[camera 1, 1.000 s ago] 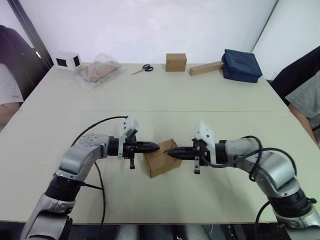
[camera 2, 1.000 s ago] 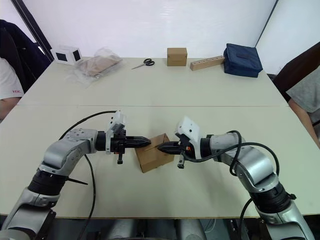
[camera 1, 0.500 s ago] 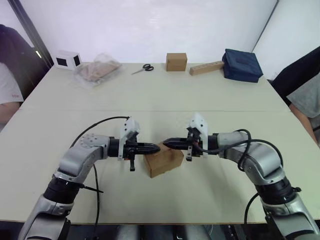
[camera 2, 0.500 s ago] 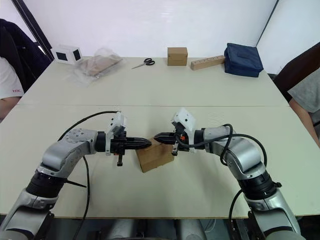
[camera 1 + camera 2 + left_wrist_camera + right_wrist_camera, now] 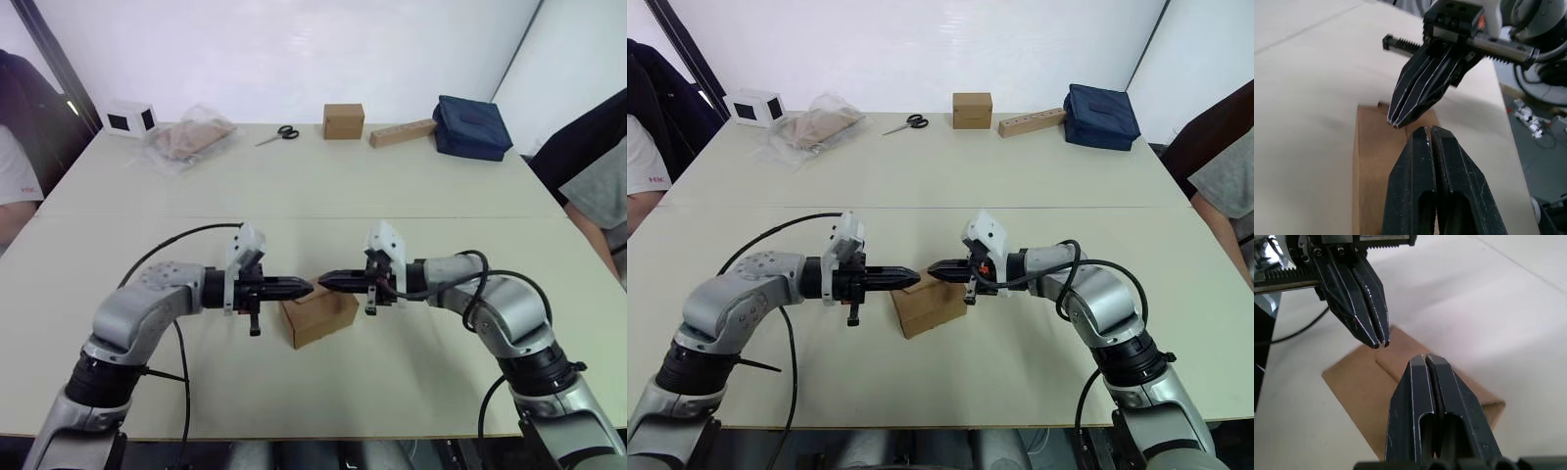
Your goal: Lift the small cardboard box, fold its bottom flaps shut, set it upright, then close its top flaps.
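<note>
The small cardboard box (image 5: 320, 315) stands on the table in front of me, plain brown, with its upper face lying flat and a seam across it (image 5: 1382, 366). My left gripper (image 5: 309, 288) is shut and points right, just above the box's top. Facing it from the other side, my right gripper (image 5: 323, 282) is also shut and points left. The two tips nearly meet over the box, a small gap apart. Neither gripper holds anything. In the left wrist view the shut left gripper (image 5: 1429, 129) faces the right one over the box (image 5: 1369, 161).
Along the far edge sit a white box with black squares (image 5: 129, 118), a plastic bag (image 5: 189, 140), scissors (image 5: 277, 134), a brown cube box (image 5: 344, 121), a wooden block (image 5: 404, 133) and a navy bag (image 5: 472, 127). People sit at both table sides.
My right gripper dipped slightly and slid left above the box's top, tip toward the left gripper. The left arm's elbow swung outward; its tip stayed over the box.
</note>
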